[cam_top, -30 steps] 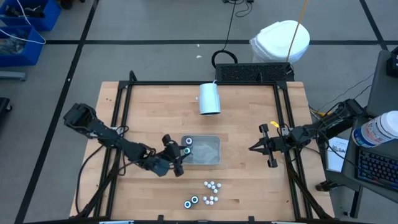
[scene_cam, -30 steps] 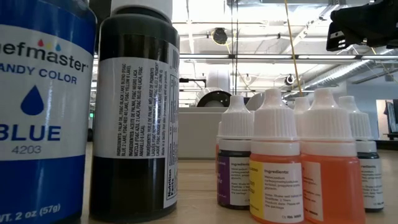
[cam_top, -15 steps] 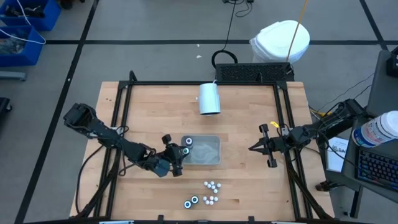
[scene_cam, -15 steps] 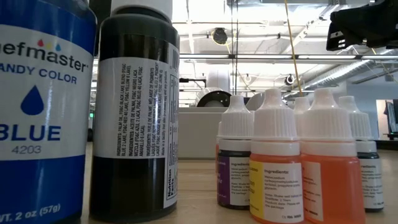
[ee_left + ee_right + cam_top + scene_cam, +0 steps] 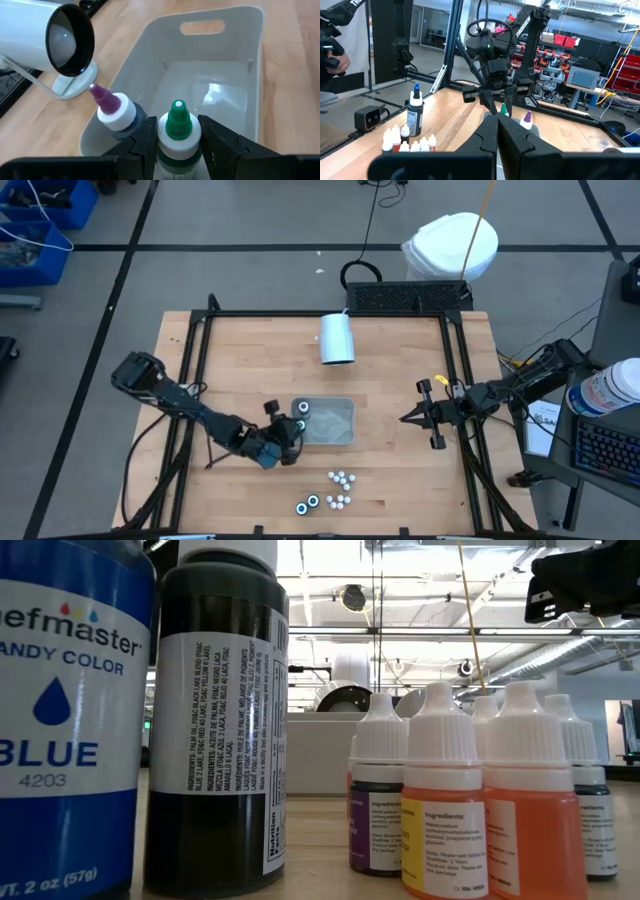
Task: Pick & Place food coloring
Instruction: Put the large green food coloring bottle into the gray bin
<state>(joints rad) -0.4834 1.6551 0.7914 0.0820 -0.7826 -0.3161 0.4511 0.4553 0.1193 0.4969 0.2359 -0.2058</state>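
Two fingers of my left gripper [image 5: 178, 145] are closed on a green-tipped food coloring bottle [image 5: 178, 131], gripping its white collar just below the nozzle; in the high view this gripper [image 5: 290, 442] sits left of centre, at the left edge of the clear bin [image 5: 335, 423]. A second bottle with a purple tip [image 5: 116, 111] stands at the bin's near rim, just beside the held one, apparently inside the bin. The remaining small white-capped bottles [image 5: 340, 477] stand clustered at lower centre of the high view, with two wider teal-rimmed bottles [image 5: 307, 503] next to them. My right gripper [image 5: 408, 418] waits at centre right with its fingers fully closed and nothing held. I judge these bottles light, with stiff plastic walls; the smooth label and tapered nozzle look slippery, so the grip belongs on the collar or the body below it, never on the tip. The narrow base makes a bottle prone to tipping on release, so it should be lowered until it stands on the bin floor [image 5: 200, 100], clear of the purple-tipped neighbour, before I open.
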